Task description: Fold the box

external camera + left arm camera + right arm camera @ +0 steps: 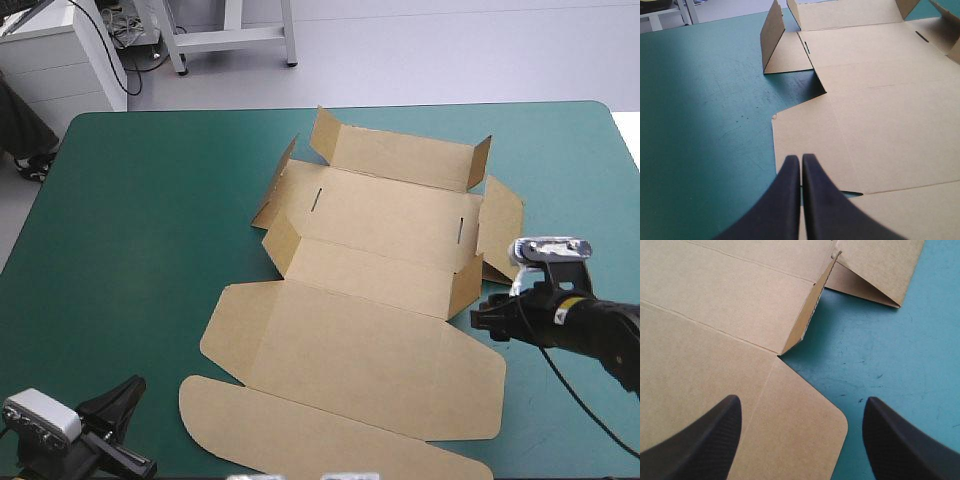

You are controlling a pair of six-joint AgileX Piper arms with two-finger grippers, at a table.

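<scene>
From my station I see the box lying opened out on the desk, from the middle toward the right side, mostly flat. Its widest panel is nearest me, with a long rounded flap along the near edge. Beyond that lies the panel with two narrow slots, and at the far edge a strip tilts upward with small tabs at its ends. The side flaps to the left and right of the slotted panel are partly raised. My left gripper sits low at the near left corner of the desk, pointing toward the box. In its wrist view the black fingers are pressed together into a single point with nothing between them, their tip over the left edge of the near panel. Ahead of them one side flap stands nearly upright. My right gripper is at the box's right side, beside the wide panel. Its fingers are spread well apart and hold nothing, and the panel's rounded corner lies below the gap between them. Just ahead a short tab leans up from the fold line, with bare teal-green cover beside it.
</scene>
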